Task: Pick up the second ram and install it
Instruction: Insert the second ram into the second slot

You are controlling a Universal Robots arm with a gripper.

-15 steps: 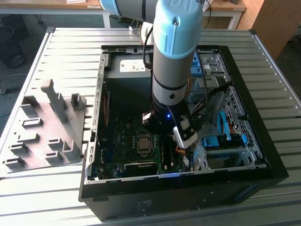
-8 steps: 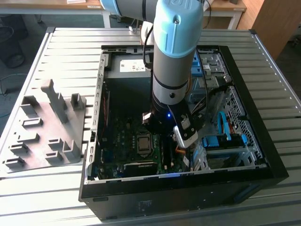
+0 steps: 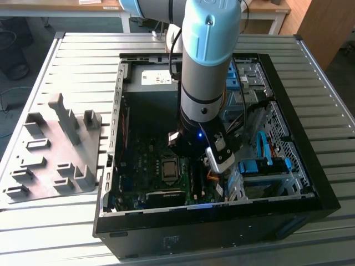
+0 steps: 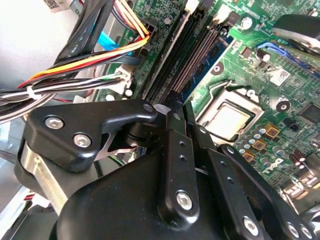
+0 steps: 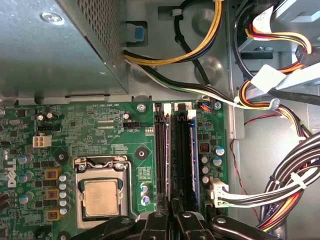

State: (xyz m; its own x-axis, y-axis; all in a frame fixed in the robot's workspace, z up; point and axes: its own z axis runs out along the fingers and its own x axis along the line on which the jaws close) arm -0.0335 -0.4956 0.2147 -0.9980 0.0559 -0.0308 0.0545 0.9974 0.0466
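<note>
Exterior view: pale blue and grey robot arm (image 3: 205, 61) is reaching straight down into the open black computer case (image 3: 327, 194), which is lying on its side on the slatted metal counter (image 3: 83, 55) so the board is facing up. Black claw (image 3: 205, 166) is hanging low over the board, just beside the square silver processor (image 3: 169, 166). Grey plastic tray with upright slots (image 3: 50, 166) is sitting well apart, at the exterior view's left.

Second wrist view: claw (image 4: 175, 100) is pointing along the long black memory sockets (image 4: 190, 55), lined up with them, I judge for a straight push down. Pale sliver (image 4: 160, 107) is showing at its tip; it may be the label of the second ram, a slim dark green memory stick, but I cannot confirm that. Whether the claw is pinching the stick or just closed up, I cannot tell.

First wrist view: claw (image 5: 170, 217) is sitting right over the near end of the sockets (image 5: 175, 150), between the processor (image 5: 101, 197) and the bundled coloured cables (image 5: 280, 190). Stick itself is not standing out clearly here; seated or not, I cannot tell.
</note>
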